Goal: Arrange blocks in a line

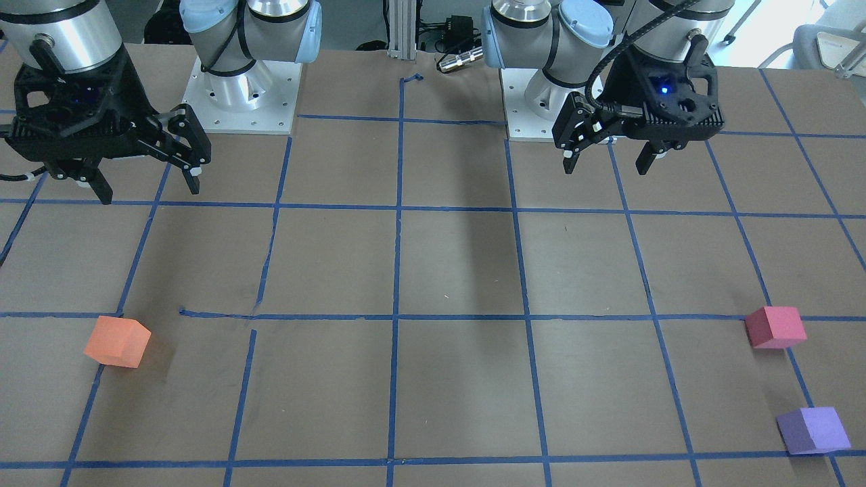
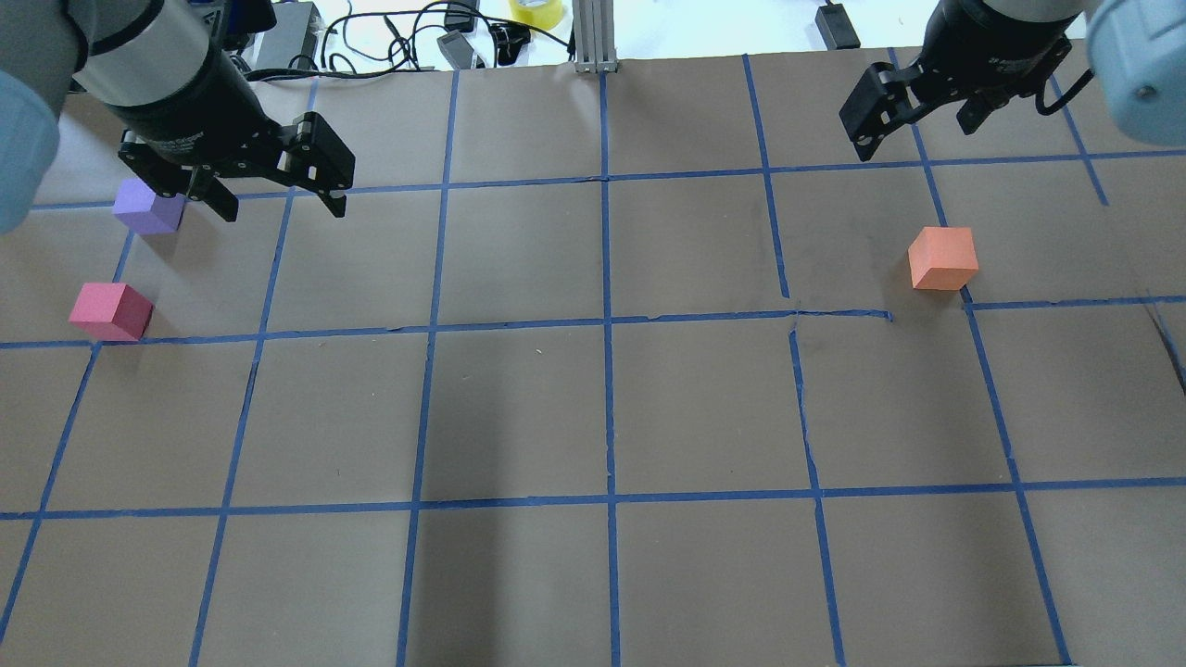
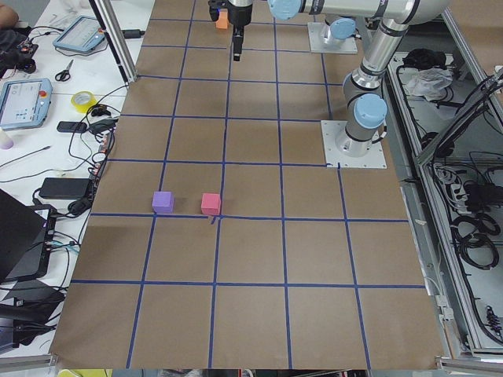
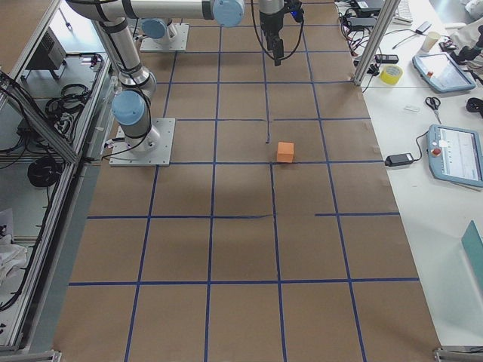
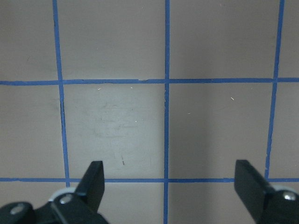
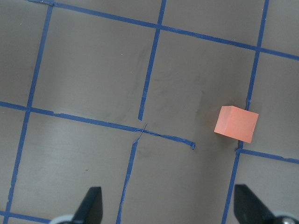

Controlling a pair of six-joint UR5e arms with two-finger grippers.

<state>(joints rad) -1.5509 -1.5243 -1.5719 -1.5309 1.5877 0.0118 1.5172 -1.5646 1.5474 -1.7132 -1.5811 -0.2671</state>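
Observation:
The orange block (image 2: 942,258) lies alone on the robot's right side of the table; it also shows in the front view (image 1: 118,341) and the right wrist view (image 6: 236,123). The pinkish-red block (image 2: 110,311) and the purple block (image 2: 148,206) lie a little apart on the far left side, on the right in the front view (image 1: 775,327) (image 1: 812,430). My left gripper (image 2: 283,208) hangs open and empty high above the table. My right gripper (image 2: 917,139) also hangs open and empty, high and away from the orange block. The left wrist view shows only bare table between the fingers (image 5: 93,186).
The table (image 2: 602,417) is brown paper with a blue tape grid. The two arm bases (image 1: 243,101) (image 1: 541,108) stand at the robot's edge. Cables, a tape roll (image 2: 537,11) and devices lie beyond the far edge.

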